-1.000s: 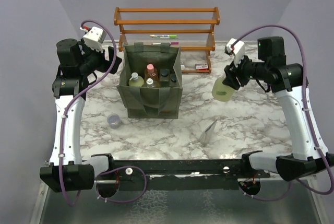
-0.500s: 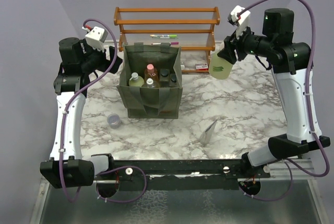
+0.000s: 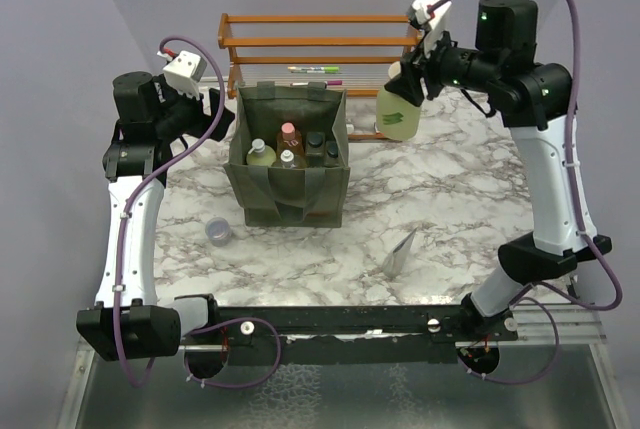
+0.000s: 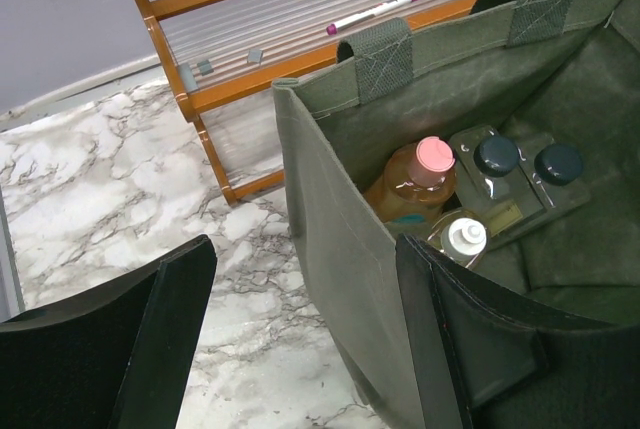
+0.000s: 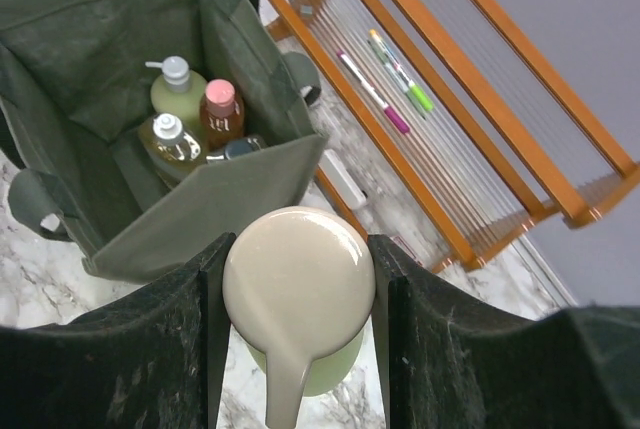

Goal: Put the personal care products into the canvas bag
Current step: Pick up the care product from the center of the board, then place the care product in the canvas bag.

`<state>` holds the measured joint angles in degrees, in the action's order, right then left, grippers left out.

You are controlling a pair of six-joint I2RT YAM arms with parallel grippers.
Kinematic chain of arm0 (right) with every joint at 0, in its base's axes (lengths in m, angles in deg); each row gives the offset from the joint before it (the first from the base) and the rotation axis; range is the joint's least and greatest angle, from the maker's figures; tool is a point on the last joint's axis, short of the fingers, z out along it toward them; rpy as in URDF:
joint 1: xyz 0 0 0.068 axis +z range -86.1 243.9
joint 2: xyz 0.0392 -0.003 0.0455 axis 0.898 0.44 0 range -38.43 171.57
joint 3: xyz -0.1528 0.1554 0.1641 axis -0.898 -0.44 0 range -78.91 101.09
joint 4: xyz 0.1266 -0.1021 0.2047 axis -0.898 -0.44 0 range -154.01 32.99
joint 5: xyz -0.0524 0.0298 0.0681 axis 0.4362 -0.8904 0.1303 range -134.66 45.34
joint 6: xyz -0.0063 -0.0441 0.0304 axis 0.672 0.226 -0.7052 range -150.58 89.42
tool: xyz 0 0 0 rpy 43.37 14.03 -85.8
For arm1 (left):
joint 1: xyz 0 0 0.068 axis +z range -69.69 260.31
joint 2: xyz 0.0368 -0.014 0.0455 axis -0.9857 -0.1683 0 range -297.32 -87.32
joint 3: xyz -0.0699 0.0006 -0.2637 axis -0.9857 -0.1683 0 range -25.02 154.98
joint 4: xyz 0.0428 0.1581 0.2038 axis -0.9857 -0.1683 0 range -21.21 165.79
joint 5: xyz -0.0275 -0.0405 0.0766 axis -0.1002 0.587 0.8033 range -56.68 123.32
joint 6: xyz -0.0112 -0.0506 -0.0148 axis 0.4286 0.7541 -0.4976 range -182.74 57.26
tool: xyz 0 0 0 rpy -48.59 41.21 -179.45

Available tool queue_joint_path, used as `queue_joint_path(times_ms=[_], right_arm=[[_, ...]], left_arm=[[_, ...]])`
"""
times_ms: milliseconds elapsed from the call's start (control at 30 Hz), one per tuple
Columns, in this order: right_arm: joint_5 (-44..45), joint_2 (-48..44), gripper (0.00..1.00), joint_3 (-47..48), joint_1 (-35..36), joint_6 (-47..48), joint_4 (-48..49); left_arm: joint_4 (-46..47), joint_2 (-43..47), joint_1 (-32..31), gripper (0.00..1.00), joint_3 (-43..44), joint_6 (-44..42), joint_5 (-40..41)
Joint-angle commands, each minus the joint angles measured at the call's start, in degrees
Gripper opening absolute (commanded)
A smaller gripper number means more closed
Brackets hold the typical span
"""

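My right gripper [image 3: 410, 84] is shut on the pump head of a pale green bottle [image 3: 398, 115] and holds it in the air to the right of the canvas bag [image 3: 288, 177]. In the right wrist view the bottle [image 5: 298, 279] hangs between my fingers, beside the bag's right wall [image 5: 190, 211]. The bag holds a green pump bottle [image 3: 260, 154], an orange bottle with a pink cap [image 3: 289, 135], an amber bottle [image 3: 288, 161] and black-capped bottles [image 3: 316, 141]. My left gripper [image 3: 222, 117] is open beside the bag's left wall [image 4: 340, 249]. A grey pouch [image 3: 402, 252] lies on the table.
A wooden slatted rack [image 3: 320, 54] stands behind the bag, with marker pens [image 3: 315, 71] on its lower shelf. A small lavender cup [image 3: 218, 232] sits in front of the bag at the left. A small red and white box [image 3: 384, 128] lies by the rack's foot.
My right arm has lifted the pale green bottle and carried it left and back, from over the right of the table to beside the bag. The left arm has barely moved.
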<state>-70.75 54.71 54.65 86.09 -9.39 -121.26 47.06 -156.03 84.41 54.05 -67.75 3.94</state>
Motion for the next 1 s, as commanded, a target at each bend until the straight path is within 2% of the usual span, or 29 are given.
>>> queue_joint_path(times_ms=[0,500,733,967], right_arm=[[2.8,1.5,0.02,5.8,4.0,-0.5,8.5],[1.7,4.5,0.02,10.4,10.2,-1.7,16.4],[-1.0,8.3,0.02,16.8,11.5,-3.5,16.5],[1.1,11.0,0.02,20.7,16.0,-3.0,16.5]], left_arm=[[1.2,1.1,-0.1,0.75,-0.5,0.2,-1.1],[1.7,1.0,-0.2,0.74,-1.2,0.2,-0.9],[1.6,1.2,-0.1,0.74,-1.3,0.0,-0.7],[1.6,1.4,-0.1,0.74,-2.6,-0.3,-0.5]])
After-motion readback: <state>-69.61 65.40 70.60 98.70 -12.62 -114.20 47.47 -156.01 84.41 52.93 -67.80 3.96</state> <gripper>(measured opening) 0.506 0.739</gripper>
